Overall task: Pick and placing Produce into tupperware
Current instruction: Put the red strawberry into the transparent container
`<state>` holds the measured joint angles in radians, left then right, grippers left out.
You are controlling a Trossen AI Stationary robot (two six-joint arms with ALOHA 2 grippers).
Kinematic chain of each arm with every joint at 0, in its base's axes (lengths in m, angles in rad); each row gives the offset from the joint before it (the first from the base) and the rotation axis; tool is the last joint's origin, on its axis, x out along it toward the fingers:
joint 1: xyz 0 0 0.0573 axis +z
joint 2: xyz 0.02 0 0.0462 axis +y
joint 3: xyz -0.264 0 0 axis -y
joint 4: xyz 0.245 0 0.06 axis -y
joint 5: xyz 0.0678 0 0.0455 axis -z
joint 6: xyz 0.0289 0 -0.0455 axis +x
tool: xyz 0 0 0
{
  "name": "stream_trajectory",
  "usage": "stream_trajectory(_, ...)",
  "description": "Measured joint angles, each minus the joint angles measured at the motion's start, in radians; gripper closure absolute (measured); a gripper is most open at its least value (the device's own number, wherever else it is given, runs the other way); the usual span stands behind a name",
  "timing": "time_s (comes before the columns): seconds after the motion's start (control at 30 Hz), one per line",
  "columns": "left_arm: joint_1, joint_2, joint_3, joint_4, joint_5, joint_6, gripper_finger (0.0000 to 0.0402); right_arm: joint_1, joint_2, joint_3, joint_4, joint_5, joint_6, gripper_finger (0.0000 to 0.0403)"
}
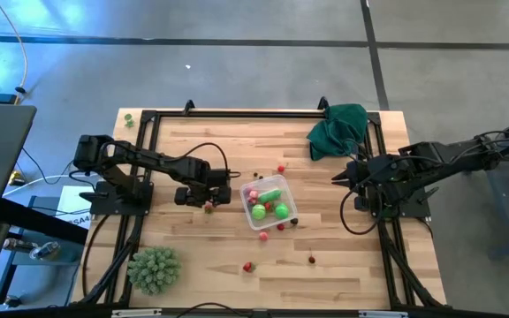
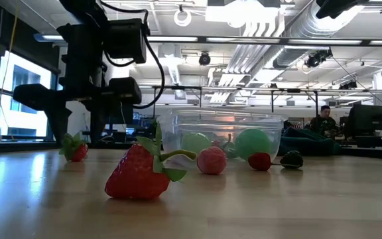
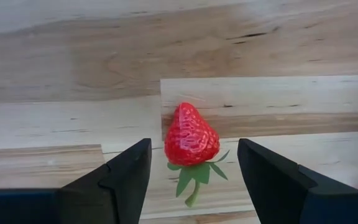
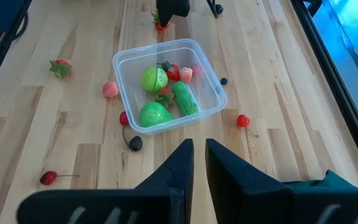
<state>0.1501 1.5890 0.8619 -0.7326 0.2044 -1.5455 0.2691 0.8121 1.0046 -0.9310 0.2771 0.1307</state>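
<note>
Red toy strawberry (image 3: 191, 135) seen on wooden desk (image 3: 73, 74), between spread fingers of left end effector (image 3: 194, 177), untouched, beside tupperware (image 1: 269, 202). Judged light, rigid, slippery; best pinched across widest part. Right end effector (image 4: 199, 163) closed, empty, parked apart.

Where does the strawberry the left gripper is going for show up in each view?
High view: strawberry under the left gripper, just left of the tupperware.
Low view: strawberry at far left, below the gripper.
Left wrist view: strawberry centred between open fingers.
Right wrist view: strawberry at top edge.
Shared landmark: the tupperware.
</note>
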Motion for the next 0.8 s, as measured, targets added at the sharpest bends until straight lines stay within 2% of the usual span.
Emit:
stream_trajectory(0.4, -0.002, 0.013, 0.000, 0.005, -0.002, -0.005, 0.0198, 0.000, 0.000, 0.000, 0.000, 0.000, 0.000, 0.0371)
stream_trajectory(0.8, -0.027, 0.048, -0.001, 0.024, 0.015, -0.007, 0.0197, 0.000, 0.000, 0.000, 0.000, 0.000, 0.000, 0.0371)
